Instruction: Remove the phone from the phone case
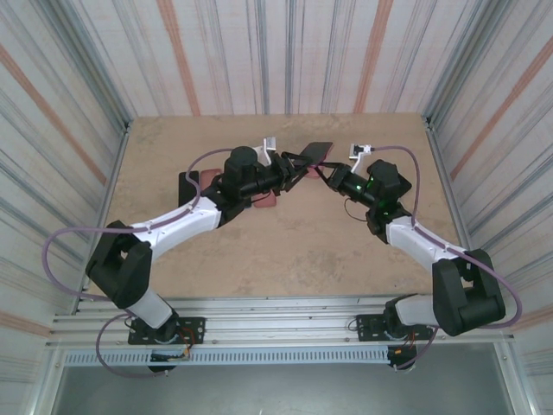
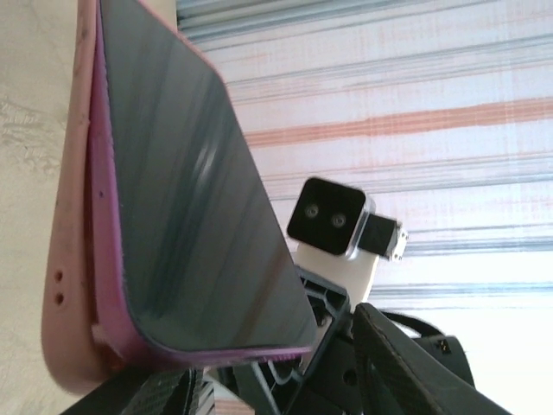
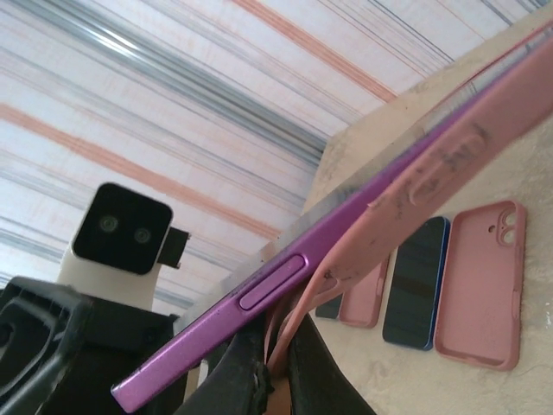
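Observation:
A purple phone (image 1: 317,153) with a dark screen (image 2: 190,199) is held up above the table's far middle, between both arms. It sits partly in a pink phone case (image 2: 73,259). In the right wrist view the phone's (image 3: 259,294) near edge stands peeled away from the case (image 3: 458,164). My right gripper (image 3: 275,367) is shut on the case's loose rim, below the phone. My left gripper (image 2: 268,372) straddles the phone's lower end, jaws open, and its right finger (image 2: 402,363) stands apart from the phone's corner. In the top view the left gripper (image 1: 294,169) and right gripper (image 1: 333,177) face each other.
On the table behind lie two empty pink cases (image 3: 479,285) (image 3: 363,298) and a blue phone (image 3: 415,285) face up between them. From above, these lie under the left arm, a dark phone (image 1: 192,186) among them. Striped walls close in the table on three sides.

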### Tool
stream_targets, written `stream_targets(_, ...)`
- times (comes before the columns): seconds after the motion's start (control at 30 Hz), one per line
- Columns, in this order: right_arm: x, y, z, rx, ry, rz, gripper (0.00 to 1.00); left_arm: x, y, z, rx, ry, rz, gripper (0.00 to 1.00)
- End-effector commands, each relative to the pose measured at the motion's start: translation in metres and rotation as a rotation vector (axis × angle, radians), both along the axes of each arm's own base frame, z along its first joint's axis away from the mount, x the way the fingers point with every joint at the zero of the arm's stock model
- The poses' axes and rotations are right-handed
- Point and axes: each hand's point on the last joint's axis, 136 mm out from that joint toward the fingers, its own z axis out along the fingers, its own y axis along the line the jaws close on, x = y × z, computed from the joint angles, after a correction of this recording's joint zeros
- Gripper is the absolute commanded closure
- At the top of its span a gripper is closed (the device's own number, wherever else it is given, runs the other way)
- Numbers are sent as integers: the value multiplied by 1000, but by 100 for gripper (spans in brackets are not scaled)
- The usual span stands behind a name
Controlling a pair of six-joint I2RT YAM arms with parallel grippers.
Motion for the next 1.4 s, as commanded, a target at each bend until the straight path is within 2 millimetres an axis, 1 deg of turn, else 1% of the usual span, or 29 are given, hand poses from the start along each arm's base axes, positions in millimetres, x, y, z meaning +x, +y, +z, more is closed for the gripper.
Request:
stream_targets(0.0,-12,5,37,33,-177,23,97,19,5,21,-51,-39,104,54)
stream_targets(0.07,-13,3,39,39,-197,8,97,23,10,16,-46,-18,149,59)
stream_targets(0.13,-14,1,40,40,-211,-3,97,26,14,11,-46,-2,187,61)
stream_targets(0.2,-16,1,41,39,-228,-13,96,30,15,13,-60,0,205,63)
stream_targets(0.27,-17,2,40,30,-236,-13,97,31,10,18,-77,-6,194,66)
stream_targets(0.33,-17,3,38,22,-232,-13,96,31,3,24,-91,-17,177,71)
stream_targets(0.47,-15,2,35,5,-218,-24,96,30,-8,38,-126,-42,150,86)
stream_targets(0.57,-12,0,27,-14,-182,-45,96,29,-10,47,-138,-59,142,96)
stream_targets(0.63,-9,-2,20,-32,-158,-66,96,29,-11,54,-159,-66,148,100)
stream_targets(0.77,-4,-9,-6,-116,-78,-115,96,27,-14,69,-193,-87,144,100)
stream_targets(0.83,1,-19,-22,-162,-26,-167,97,25,-17,78,-201,-100,135,100)
stream_targets(0.93,6,-36,-41,-188,48,-225,97,17,-20,83,-208,-99,116,100)
stream_targets(1.03,8,-46,-52,-216,90,-263,97,14,-13,84,-205,-99,142,100)
stream_targets(1.13,9,-51,-62,-249,128,-280,97,16,-5,88,-200,-119,174,100)
stream_targets(1.2,8,-50,-65,-246,133,-266,97,18,-1,83,-175,-118,177,100)
stream_targets(1.3,9,-52,-71,-248,155,-260,97,21,6,63,-135,-95,206,100)
stream_targets(1.37,8,-54,-77,-264,172,-239,97,25,12,43,-88,-77,238,100)
